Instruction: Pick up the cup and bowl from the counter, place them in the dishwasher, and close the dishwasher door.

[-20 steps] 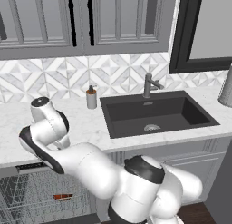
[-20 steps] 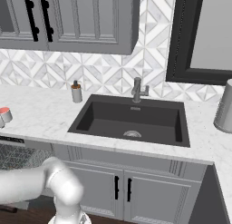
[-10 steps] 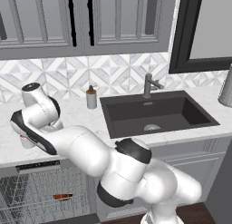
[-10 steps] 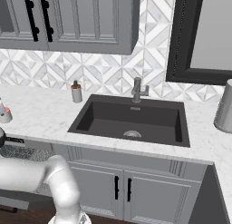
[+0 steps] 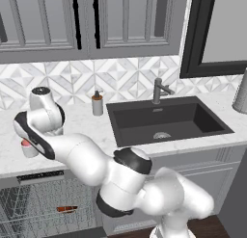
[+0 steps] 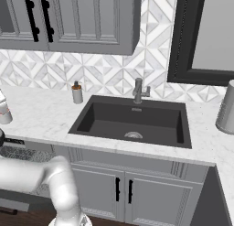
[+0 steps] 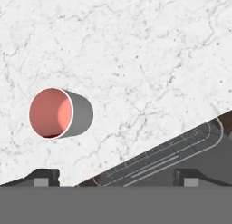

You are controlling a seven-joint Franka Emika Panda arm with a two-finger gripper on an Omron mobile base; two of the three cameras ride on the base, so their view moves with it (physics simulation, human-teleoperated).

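The cup (image 7: pixel 59 113) stands upright on the white marble counter (image 7: pixel 136 60), its salmon-red inside facing the hand camera. My gripper (image 7: pixel 117 177) hovers above the counter's front edge, open, with nothing between its fingertips (image 7: pixel 43 175). The cup sits beyond the left tip, apart from it. In the left base view the cup (image 5: pixel 28 148) peeks out behind my arm; in the right base view the cup (image 6: pixel 4 113) is at the far left edge. The dishwasher (image 5: pixel 41 177) is open below. A reddish-brown shape, apparently the bowl (image 5: pixel 66 209), lies in its wire rack. The door is partly in view.
A light grey soap dispenser (image 5: pixel 97 104) with a brown collar stands behind the cup's area, left of the dark sink (image 5: pixel 164 119) with its faucet (image 5: pixel 158 90). A grey canister (image 6: pixel 226 108) stands at the far right. Grey cabinets hang above the counter.
My arm has swung left and risen over the counter's front edge toward the cup. The cup and the dishwasher rack have stayed where they were.
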